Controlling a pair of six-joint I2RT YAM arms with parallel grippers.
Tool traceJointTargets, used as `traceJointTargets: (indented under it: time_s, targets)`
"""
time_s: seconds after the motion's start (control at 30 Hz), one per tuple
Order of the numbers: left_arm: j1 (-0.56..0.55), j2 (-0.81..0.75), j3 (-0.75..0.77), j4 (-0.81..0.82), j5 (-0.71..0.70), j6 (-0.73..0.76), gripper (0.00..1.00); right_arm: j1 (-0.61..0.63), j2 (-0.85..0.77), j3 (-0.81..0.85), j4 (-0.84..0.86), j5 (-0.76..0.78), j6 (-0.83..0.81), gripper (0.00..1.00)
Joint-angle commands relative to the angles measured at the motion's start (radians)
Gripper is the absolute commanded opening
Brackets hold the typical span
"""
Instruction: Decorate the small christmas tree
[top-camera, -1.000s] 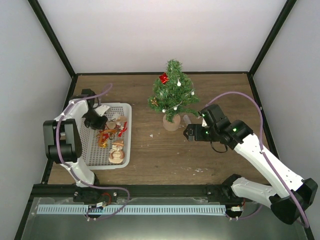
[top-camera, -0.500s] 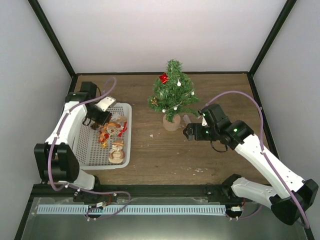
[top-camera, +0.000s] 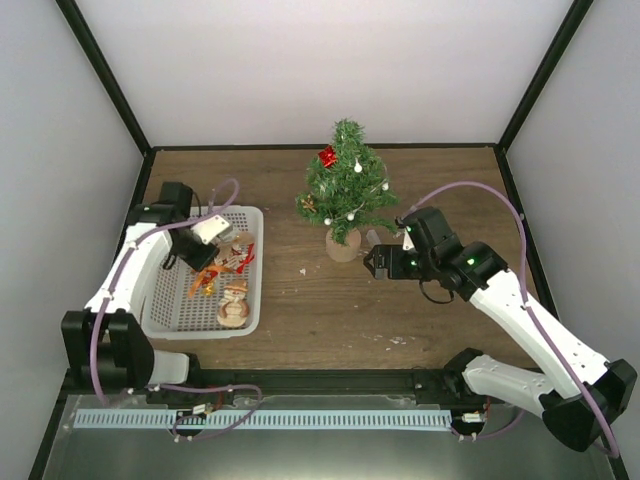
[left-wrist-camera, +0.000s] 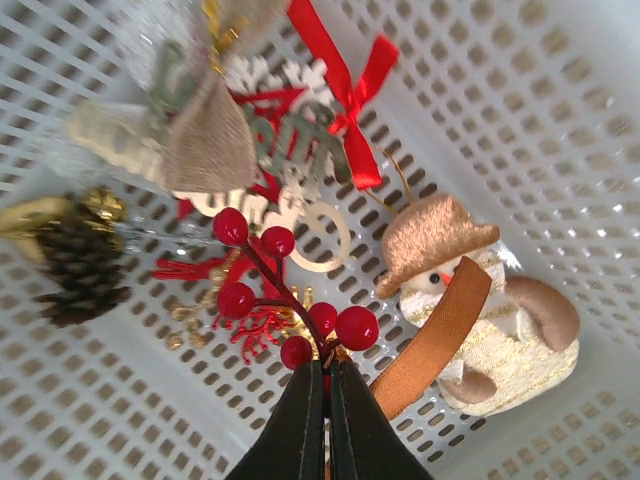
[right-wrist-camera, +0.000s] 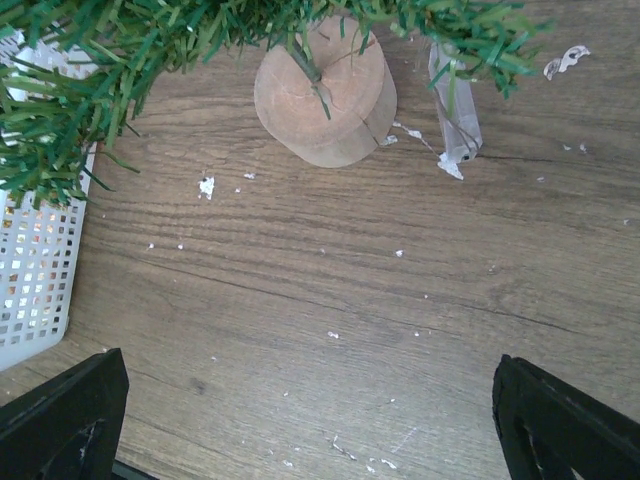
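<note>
The small christmas tree (top-camera: 346, 190) stands mid-table on its tan wooden base (top-camera: 343, 245), with a red gift ornament and small white balls on its branches. In the left wrist view my left gripper (left-wrist-camera: 327, 375) is shut on the stem of a red berry sprig (left-wrist-camera: 290, 305) over the white basket (left-wrist-camera: 560, 120). From above, the left gripper (top-camera: 203, 258) is over the basket's (top-camera: 165, 310) far half. My right gripper (top-camera: 377, 262) is open and empty just right of the tree base (right-wrist-camera: 325, 95), well above the wood; its fingertips (right-wrist-camera: 60, 420) are wide apart.
The basket also holds a snowman (left-wrist-camera: 480, 300), a pine cone (left-wrist-camera: 80, 270), a red bow (left-wrist-camera: 345, 90), a burlap ornament (left-wrist-camera: 205, 130) and a wooden snowflake cutout. A clear plastic scrap (right-wrist-camera: 455, 110) lies right of the tree base. The basket's corner (right-wrist-camera: 35, 270) shows left of the tree.
My left arm has swung its elbow toward the near edge, and the gripper has risen over the basket. The right arm has hardly moved.
</note>
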Motion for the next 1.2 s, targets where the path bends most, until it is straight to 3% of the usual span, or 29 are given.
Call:
traceJointTargets:
  time_s: [0.0, 0.3, 0.53, 0.63, 0.77, 1.17]
  targets:
    - [-0.006, 0.053, -0.088, 0.108, 0.011, 0.079, 0.00, -0.008, 0.006, -0.003, 0.024, -0.028, 0.014, 0.92]
    - [-0.007, 0.204, -0.120, 0.263, -0.023, 0.167, 0.02, -0.008, 0.004, -0.001, 0.008, -0.045, 0.041, 0.91]
    - [-0.007, 0.256, -0.094, 0.277, -0.030, 0.171, 0.19, -0.008, -0.010, -0.012, 0.002, -0.042, 0.056, 0.91]
    - [-0.007, 0.261, -0.091, 0.288, -0.035, 0.170, 0.20, -0.008, -0.009, -0.014, 0.004, -0.043, 0.056, 0.91]
    - [-0.007, 0.277, -0.075, 0.284, -0.036, 0.164, 0.12, -0.008, -0.004, -0.016, 0.008, -0.050, 0.053, 0.91]
    - [-0.008, 0.313, -0.049, 0.293, -0.018, 0.137, 0.34, -0.007, 0.010, -0.017, 0.017, -0.056, 0.039, 0.91]
